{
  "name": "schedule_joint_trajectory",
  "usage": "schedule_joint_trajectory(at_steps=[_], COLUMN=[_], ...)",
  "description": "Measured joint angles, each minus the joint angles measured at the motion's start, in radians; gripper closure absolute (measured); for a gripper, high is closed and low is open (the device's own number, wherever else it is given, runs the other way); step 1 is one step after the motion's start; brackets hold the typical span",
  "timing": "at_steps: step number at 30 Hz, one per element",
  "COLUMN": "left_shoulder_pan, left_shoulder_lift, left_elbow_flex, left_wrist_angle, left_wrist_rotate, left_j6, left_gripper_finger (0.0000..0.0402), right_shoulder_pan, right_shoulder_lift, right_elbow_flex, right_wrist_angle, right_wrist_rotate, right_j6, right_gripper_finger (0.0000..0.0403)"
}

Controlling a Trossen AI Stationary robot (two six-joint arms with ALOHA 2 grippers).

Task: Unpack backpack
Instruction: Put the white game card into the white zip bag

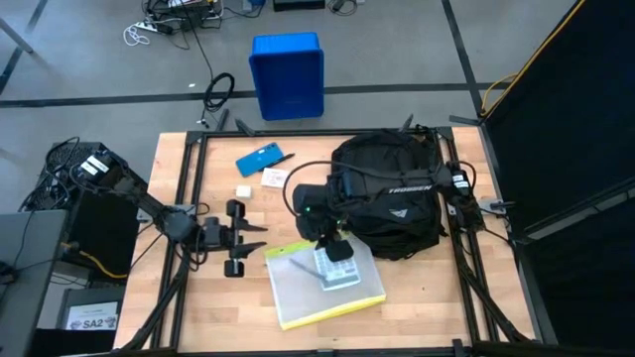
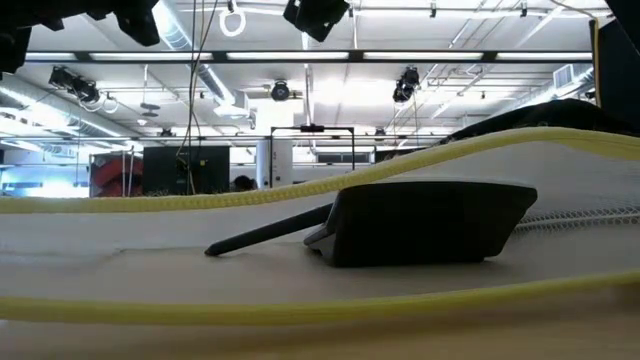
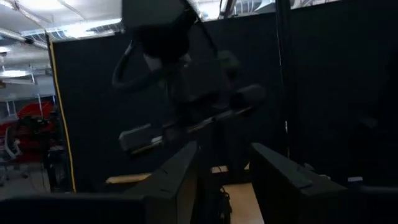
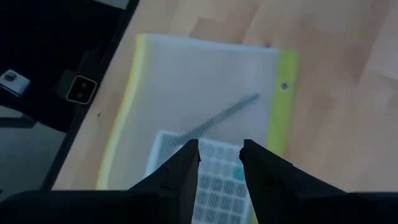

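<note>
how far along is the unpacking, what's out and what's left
Out already: a blue case, small cards and a yellow-edged mesh pouch on the table. In hand: the right tool hovers over that pouch. Left: whatever remains inside the backpack, which can't be seen.

- The backpack (image 1: 392, 193) lies on the table's (image 1: 427, 297) right half, toward the far edge.
- A pouch (image 1: 298, 293) lies near the front edge, just in front of the backpack's left side.
- A calculator (image 1: 335, 266) lies inside the pouch.
- The right gripper (image 1: 335, 250) hangs above the calculator.
- A phone (image 1: 258, 158) lies left of the backpack, a pen (image 1: 281, 159) touching it.
- A card (image 1: 273, 178) lies just before the phone, an eraser (image 1: 242, 192) to the card's left.
- The left gripper (image 1: 254, 238) hangs over the table's left half.
- A bin (image 1: 287, 74) stands on the floor behind the table.
</note>
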Motion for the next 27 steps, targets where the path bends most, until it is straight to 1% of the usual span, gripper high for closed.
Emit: schedule_joint_trajectory(at_steps=[4, 7, 10, 12, 14, 18, 20, 22, 23, 26, 27], left_shoulder_pan=[0.0, 0.0, 0.0, 0.0, 0.0, 0.0, 0.0, 0.0, 0.0, 0.0, 0.0], left_shoulder_lift=[0.0, 0.0, 0.0, 0.0, 0.0, 0.0, 0.0, 0.0, 0.0, 0.0, 0.0], left_elbow_flex=[0.0, 0.0, 0.0, 0.0, 0.0, 0.0, 0.0, 0.0, 0.0, 0.0, 0.0], left_wrist_angle=[0.006, 0.009, 0.034, 0.043, 0.04, -0.004, -0.048, -0.106, -0.137, -0.206, -0.216], left_wrist_rotate=[-0.001, -0.001, -0.001, -0.001, -0.001, -0.002, -0.003, -0.004, -0.004, -0.004, -0.004], left_j6=[-0.053, -0.068, -0.067, -0.073, -0.075, -0.074, -0.075, -0.077, -0.083, -0.125, -0.142], left_gripper_finger=[0.0284, 0.0284, 0.0284, 0.0284, 0.0284, 0.0284, 0.0284, 0.0284, 0.0284, 0.0284, 0.0284], right_shoulder_pan=[0.023, 0.038, 0.057, 0.073, 0.093, 0.141, 0.168, 0.192, 0.201, 0.204, 0.196], right_shoulder_lift=[0.0, 0.0, -0.002, -0.001, -0.001, 0.0, 0.0, 0.0, -0.001, -0.001, -0.001], right_elbow_flex=[-0.009, -0.033, -0.096, -0.161, -0.211, -0.265, -0.281, -0.282, -0.282, -0.282, -0.284], right_wrist_angle=[0.036, 0.056, 0.146, 0.276, 0.415, 0.749, 0.859, 0.885, 0.883, 0.8, 0.773], right_wrist_rotate=[0.001, 0.025, 0.036, 0.033, 0.003, -0.018, -0.029, -0.017, 0.007, 0.105, 0.118], right_j6=[0.016, 0.036, 0.042, 0.042, 0.041, 0.032, 0.008, -0.017, -0.022, -0.011, -0.008], right_gripper_finger=[0.0306, 0.0307, 0.0309, 0.0309, 0.0309, 0.031, 0.0312, 0.0314, 0.0316, 0.0322, 0.0324])
